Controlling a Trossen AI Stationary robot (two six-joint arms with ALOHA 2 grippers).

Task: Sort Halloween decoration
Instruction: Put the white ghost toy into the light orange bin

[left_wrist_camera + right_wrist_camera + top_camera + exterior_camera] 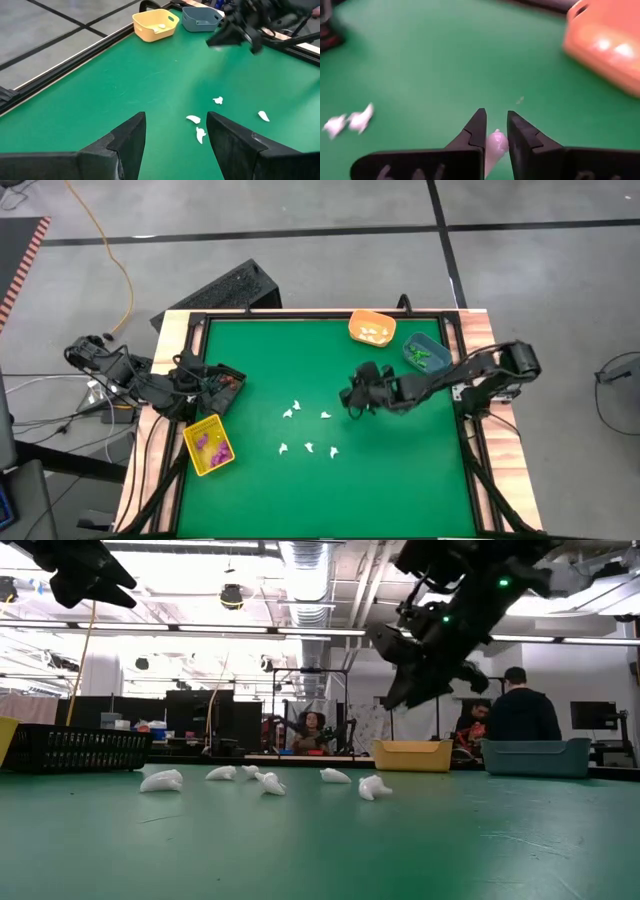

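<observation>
Several white trinkets [309,447] of the Halloween decoration lie loose on the green mat [400,480]. My right gripper [352,398] hangs above the mat, right of them, shut on one white trinket [496,141]; the low view shows it well clear of the mat [400,690]. At the table's left edge my left gripper [176,130] stands open and holds nothing, over the black bin [232,392]. The orange bin [372,328] holds white pieces, the blue bin [425,352] green ones, and the yellow bin [208,445] purple ones. My right gripper pinches the white trinket [496,141] between its two fingers, just behind their tips. The fingers slant down from the table's right side. The trinket is lifted clear of the mat.
The orange and blue bins stand at the far right, close to my right arm. The black and yellow bins stand at the left edge. A raised black frame [300,315] borders the mat. People sit in the room behind the table [520,710].
</observation>
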